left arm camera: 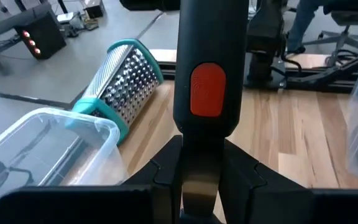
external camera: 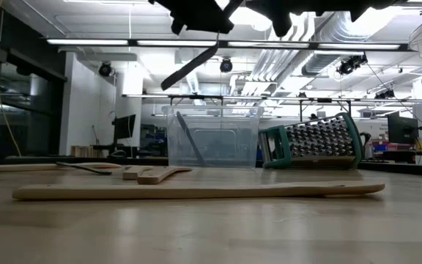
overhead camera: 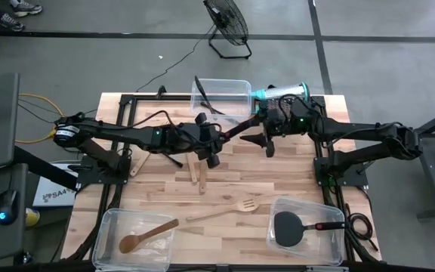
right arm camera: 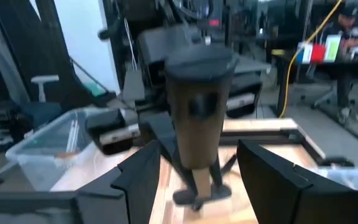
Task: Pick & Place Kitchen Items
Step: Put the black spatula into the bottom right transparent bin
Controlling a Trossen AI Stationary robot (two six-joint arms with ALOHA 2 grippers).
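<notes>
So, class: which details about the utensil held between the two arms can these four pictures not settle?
- Its working end: in the left wrist view only the black handle shows, its far end cut off by the picture's edge.
- Its shape: in the right wrist view the handle end is blurred.
- Low view: the left gripper is cut off by the top edge.
- High view: the right gripper is too small to show contact.

High view: overhead, facing straight down; takes in the whole desk [overhead camera: 225,189] and both arms.
Low view: at desk-top height, level, facing the room behind.
Left wrist view: close, forward over a black handle [left arm camera: 204,68].
Right wrist view: close, forward.
Shared: cone grater [overhead camera: 285,92] in high, low and left wrist views.
</notes>
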